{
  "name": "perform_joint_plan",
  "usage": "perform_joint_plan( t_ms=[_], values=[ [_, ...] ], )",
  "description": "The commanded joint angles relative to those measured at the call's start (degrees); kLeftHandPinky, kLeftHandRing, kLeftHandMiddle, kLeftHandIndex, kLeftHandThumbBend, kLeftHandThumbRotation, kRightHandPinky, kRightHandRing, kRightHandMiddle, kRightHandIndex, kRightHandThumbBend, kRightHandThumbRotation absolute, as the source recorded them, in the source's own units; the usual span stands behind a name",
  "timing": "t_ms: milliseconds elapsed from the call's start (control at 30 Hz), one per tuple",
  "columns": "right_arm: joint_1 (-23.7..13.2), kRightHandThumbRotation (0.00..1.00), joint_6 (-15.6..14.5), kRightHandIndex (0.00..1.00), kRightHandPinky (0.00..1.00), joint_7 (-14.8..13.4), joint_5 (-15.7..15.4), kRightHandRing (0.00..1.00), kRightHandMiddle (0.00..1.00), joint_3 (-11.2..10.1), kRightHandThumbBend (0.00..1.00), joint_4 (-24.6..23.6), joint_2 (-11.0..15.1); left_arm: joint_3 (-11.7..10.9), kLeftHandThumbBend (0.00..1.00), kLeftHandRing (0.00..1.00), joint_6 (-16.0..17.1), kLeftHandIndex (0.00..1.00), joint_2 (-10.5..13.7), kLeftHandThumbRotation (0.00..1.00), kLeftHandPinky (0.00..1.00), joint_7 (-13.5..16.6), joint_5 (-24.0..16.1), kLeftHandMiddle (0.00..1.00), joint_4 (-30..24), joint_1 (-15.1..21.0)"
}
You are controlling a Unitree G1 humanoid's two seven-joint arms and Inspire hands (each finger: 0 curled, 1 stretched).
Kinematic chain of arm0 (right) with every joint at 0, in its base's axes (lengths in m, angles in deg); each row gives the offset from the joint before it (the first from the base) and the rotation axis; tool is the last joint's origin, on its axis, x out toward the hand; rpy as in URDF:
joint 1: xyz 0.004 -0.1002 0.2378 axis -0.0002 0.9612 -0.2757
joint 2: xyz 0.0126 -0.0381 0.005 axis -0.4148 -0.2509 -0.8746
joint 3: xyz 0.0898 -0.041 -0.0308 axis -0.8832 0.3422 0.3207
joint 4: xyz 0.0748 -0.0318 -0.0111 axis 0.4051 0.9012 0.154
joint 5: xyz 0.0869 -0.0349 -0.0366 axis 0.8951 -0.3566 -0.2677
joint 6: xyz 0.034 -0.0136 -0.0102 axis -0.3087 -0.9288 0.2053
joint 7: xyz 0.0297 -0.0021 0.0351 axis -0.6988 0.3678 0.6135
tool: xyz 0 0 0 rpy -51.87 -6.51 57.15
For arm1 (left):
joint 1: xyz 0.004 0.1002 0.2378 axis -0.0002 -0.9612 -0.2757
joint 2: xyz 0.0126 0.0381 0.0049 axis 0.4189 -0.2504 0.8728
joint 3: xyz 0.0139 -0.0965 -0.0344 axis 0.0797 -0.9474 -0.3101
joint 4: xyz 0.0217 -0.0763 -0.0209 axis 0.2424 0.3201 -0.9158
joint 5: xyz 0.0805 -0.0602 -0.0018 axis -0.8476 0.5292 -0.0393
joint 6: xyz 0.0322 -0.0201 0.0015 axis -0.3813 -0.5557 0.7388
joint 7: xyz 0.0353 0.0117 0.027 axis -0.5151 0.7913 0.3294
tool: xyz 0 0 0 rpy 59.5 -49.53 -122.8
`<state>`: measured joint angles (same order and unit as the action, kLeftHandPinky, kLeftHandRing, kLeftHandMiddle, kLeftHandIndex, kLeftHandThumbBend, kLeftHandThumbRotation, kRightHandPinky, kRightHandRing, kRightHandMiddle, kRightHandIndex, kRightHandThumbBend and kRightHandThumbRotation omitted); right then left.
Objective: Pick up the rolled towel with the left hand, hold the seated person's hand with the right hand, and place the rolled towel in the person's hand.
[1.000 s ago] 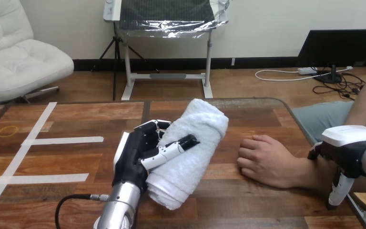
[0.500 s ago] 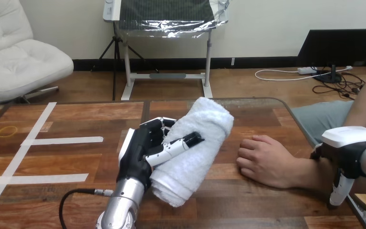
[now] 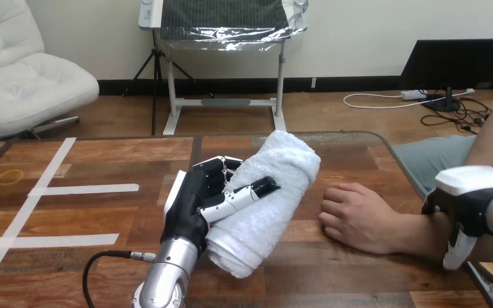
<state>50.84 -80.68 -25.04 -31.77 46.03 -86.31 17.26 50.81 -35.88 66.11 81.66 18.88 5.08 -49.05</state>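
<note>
Head view: a wooden desk point(image 3: 103, 160) spans the frame. At lower centre, the robot's left hand point(image 3: 196, 202) reaches up from the bottom edge on a silver forearm. Its fingers point(image 3: 213, 170) are clamped on a white rolled towel point(image 3: 260, 224), with the thumb lying across the top of the roll. The towel slants from bottom centre up towards the middle of the frame.

Just right of it, not touching, the person's hand point(image 3: 353, 218) rests palm down on the desk with its fingers loosely curled. The person's forearm runs off to the right edge.

At the right edge, the robot's right hand point(image 3: 468, 199) sits over that forearm, and whether it grips it cannot be told. Strips of white tape point(image 3: 83, 189) and a small yellow ring point(image 3: 11, 176) lie on the left of the desk.
</note>
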Motion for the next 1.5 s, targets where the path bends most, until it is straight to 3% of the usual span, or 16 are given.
perform_joint_plan(
  t_ms=[0,33,133,333,1167,1467],
  values=[
    [-2.51,0.00,0.14,0.75,0.44,0.30,-0.87,0.55,0.64,1.92,0.69,1.28,-0.99,0.04,0.86,0.32,2.52,0.44,-0.06,0.26,0.28,-0.15,0.20,0.38,-0.14,4.81],
    [-2.61,0.01,0.11,0.77,0.51,0.30,-1.05,0.62,0.69,2.13,0.69,1.49,-0.99,0.01,0.86,0.32,2.53,0.44,-0.06,0.26,0.28,-0.21,0.26,0.38,-0.12,4.80],
    [-2.73,0.02,0.03,0.78,0.59,-0.12,-1.39,0.69,0.74,2.48,0.68,1.97,-1.06,-0.06,0.85,0.32,2.86,0.44,0.05,0.25,0.28,-0.52,0.42,0.38,0.05,4.77],
    [-2.49,0.01,-0.08,0.80,0.66,-2.66,-0.91,0.75,0.79,2.29,0.68,2.74,-1.56,-0.22,0.85,0.33,2.97,0.44,0.22,0.25,0.29,-0.82,0.47,0.38,0.21,4.75],
    [-3.30,0.02,0.06,0.81,0.70,-4.56,0.30,0.77,0.81,2.91,0.68,5.46,-2.88,-1.11,0.86,0.33,2.62,0.44,0.16,0.24,0.29,-2.30,1.75,0.38,0.09,4.50],
    [-4.10,0.04,0.77,0.81,0.70,-3.72,0.08,0.77,0.81,4.17,0.68,7.18,-3.10,-1.07,0.86,0.32,2.62,0.44,0.09,0.24,0.29,-2.14,1.51,0.38,-0.37,4.31]
  ],
)
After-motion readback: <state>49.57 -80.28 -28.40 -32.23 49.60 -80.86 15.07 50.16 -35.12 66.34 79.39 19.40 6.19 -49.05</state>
